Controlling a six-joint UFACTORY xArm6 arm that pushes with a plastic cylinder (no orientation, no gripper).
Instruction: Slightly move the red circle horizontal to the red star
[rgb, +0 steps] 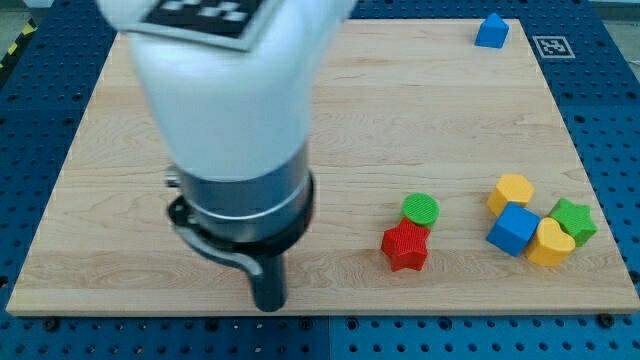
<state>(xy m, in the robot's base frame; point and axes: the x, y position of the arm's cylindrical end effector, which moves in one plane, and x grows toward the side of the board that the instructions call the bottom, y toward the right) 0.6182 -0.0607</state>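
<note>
Heads up: no red circle visible, maybe hidden behind the arm; the rod has no fingers, its tip (270, 305) sits lower centre-left, well left of the red star (405, 246) touching the green circle (421, 209), so locate it first, then nudge gently.

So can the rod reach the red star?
Probably yes. My tip sits to the view's left of the red star with only bare board between; the green circle touches the star's top, off that path.

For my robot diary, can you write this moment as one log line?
my tip: near the view's bottom, well left of red star | red star: just below green circle | red circle: not visible | pushing: nothing
</note>
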